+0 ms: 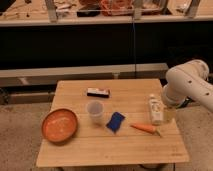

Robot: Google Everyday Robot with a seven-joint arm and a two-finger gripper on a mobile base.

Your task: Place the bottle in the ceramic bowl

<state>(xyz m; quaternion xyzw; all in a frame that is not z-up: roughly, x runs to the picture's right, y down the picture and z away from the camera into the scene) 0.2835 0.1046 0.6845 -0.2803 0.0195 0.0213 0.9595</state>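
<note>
The small whitish bottle (156, 110) with a white cap lies on its side near the right edge of the wooden table (110, 147). The orange-red ceramic bowl (59, 125) sits at the table's front left, with nothing in it. My white arm (187, 85) reaches in from the right. My gripper (168, 114) is well above the table, toward the bottle's right side and in plain view. I cannot tell whether it touches the bottle.
A clear plastic cup (95, 111) stands mid-table between bottle and bowl. A blue packet (116, 121) and a carrot (145, 128) lie near the bottle. A dark flat bar (98, 92) lies at the back. Shelving (100, 20) runs behind the table.
</note>
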